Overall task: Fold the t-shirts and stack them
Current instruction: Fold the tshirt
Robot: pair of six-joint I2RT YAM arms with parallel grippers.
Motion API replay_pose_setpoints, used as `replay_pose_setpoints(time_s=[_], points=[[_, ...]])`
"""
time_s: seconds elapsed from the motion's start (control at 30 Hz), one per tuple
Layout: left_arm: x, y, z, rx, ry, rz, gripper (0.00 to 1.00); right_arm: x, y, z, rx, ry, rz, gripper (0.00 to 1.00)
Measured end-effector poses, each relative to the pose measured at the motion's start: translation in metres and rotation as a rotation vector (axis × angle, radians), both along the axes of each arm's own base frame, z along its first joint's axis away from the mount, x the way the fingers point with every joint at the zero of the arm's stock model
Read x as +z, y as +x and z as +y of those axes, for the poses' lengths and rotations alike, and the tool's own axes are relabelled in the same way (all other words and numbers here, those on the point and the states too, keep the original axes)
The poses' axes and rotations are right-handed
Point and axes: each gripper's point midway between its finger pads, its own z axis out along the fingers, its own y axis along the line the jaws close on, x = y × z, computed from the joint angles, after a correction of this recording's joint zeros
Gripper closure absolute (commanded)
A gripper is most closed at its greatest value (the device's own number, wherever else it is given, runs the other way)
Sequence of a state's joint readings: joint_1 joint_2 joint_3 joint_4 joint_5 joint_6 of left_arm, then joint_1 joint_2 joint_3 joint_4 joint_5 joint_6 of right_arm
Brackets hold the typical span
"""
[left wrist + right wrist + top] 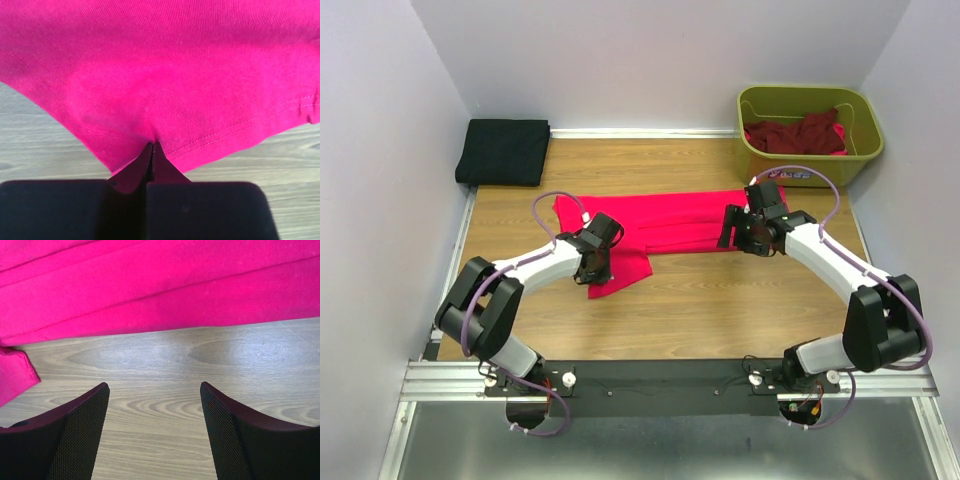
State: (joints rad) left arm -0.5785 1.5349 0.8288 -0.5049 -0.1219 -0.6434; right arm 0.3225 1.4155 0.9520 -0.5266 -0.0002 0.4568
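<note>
Pink-red t-shirt [670, 222] lies partly folded in the middle of the table [720, 310]. We see our left claw [152, 150] pinching its hem. Our right claw [154, 390] hovers beside it, spread wide.

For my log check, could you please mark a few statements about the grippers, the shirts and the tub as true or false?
1. The left gripper is shut on the pink shirt. True.
2. The right gripper is shut on the pink shirt. False: it is open over bare table and holds nothing.
3. The black shirt lies folded at the far left. True.
4. The tub is empty. False: maroon shirts lie in it.
</note>
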Motion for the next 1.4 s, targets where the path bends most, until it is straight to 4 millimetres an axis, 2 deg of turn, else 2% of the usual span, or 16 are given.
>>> replay_pose_setpoints(time_s=[0.2, 0.3, 0.4, 0.47, 0.6, 0.77, 0.87, 0.97, 1.17, 1.27, 1.37, 1.4], points=[[0.004, 0.007, -0.001, 0.013, 0.012, -0.027, 1.0, 0.002, 0.0, 0.0, 0.001, 0.002, -0.007, 0.2], [0.013, 0.022, -0.001, 0.018, 0.042, -0.051, 1.0, 0.006, 0.0, 0.0, 0.001, 0.005, -0.019, 0.2], [0.033, 0.053, -0.009, 0.02, 0.041, -0.112, 1.0, 0.008, 0.001, 0.0, 0.003, 0.007, -0.027, 0.19], [0.054, 0.084, -0.015, 0.026, 0.033, -0.18, 1.0, 0.009, 0.001, 0.0, 0.009, 0.004, -0.031, 0.19], [0.087, 0.143, -0.014, 0.046, 0.049, -0.296, 1.0, 0.012, 0.001, 0.001, 0.025, 0.004, -0.04, 0.17], [0.103, 0.197, -0.009, 0.055, 0.098, -0.375, 1.0, 0.014, 0.003, 0.001, 0.042, -0.002, -0.051, 0.16], [0.102, 0.223, -0.008, 0.054, 0.124, -0.398, 1.0, 0.015, 0.003, 0.001, 0.046, -0.005, -0.054, 0.16], [0.097, 0.237, -0.011, 0.05, 0.136, -0.404, 1.0, 0.015, 0.003, 0.0, 0.052, -0.008, -0.056, 0.16], [0.092, 0.251, -0.013, 0.061, 0.131, -0.416, 1.0, 0.017, 0.003, 0.0, 0.059, -0.011, -0.063, 0.16], [0.09, 0.257, -0.012, 0.08, 0.123, -0.417, 0.93, 0.017, 0.005, -0.003, 0.047, -0.024, -0.067, 0.16], [0.082, 0.259, -0.003, 0.12, 0.12, -0.401, 0.79, 0.016, 0.006, -0.007, 0.033, -0.044, -0.073, 0.16], [0.08, 0.259, 0.001, 0.135, 0.12, -0.395, 0.69, 0.016, 0.007, -0.008, 0.03, -0.05, -0.074, 0.16]])
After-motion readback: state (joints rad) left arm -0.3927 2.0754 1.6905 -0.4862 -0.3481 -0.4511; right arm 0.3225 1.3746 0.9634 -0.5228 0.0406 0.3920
